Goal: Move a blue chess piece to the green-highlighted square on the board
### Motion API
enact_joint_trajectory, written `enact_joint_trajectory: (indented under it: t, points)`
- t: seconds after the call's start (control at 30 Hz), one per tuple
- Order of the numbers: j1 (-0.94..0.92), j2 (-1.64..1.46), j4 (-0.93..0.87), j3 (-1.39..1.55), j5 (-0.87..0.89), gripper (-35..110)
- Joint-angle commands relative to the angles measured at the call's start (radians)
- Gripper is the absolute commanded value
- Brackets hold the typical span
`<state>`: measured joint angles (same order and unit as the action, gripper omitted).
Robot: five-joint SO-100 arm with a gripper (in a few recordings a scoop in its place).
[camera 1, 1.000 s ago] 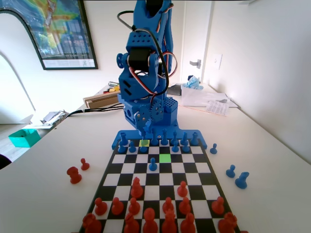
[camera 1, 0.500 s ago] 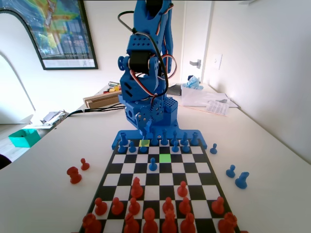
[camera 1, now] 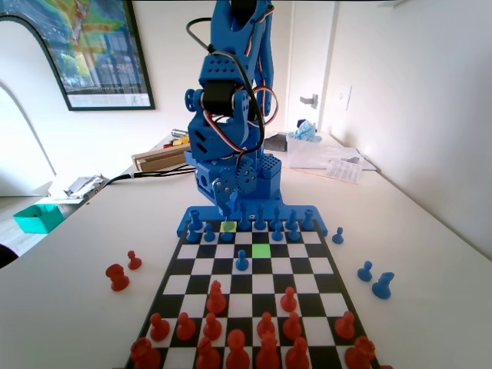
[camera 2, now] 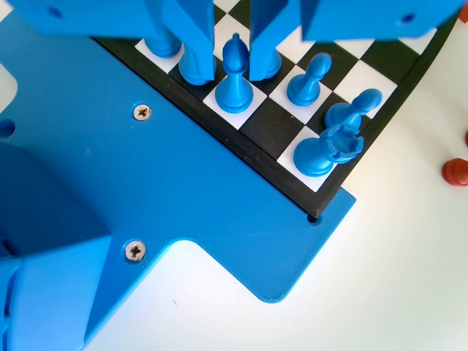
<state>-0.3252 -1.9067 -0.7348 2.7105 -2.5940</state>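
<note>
Gripper (camera 2: 232, 29) jaws nearly shut astride blue chess piece (camera 2: 235, 73) in wrist view.

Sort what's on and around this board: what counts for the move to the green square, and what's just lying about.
For the job:
- gripper, jaws nearly shut around the blue chess piece
- green-highlighted square
- board

Lying about:
- red pieces off the board
- blue pieces off the board
- teal box

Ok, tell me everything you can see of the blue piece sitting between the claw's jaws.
The blue chess piece is slim, glossy blue plastic with a round flared base, a bulbous body and a small pointed knob on top, like a bishop. It stands upright on a white square in the board's edge row, between the jaws of the claw. The jaws flank it with narrow gaps showing, and they are nearly shut.
</note>
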Motion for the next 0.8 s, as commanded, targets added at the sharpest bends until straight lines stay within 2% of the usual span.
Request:
enact_joint_trajectory:
  t: [0.0,0.77]
  points:
    - [-0.025,-0.043,-0.003,0.008,-0.018,7]
    - [-0.037,-0.012,0.032,-0.011,-0.028,6]
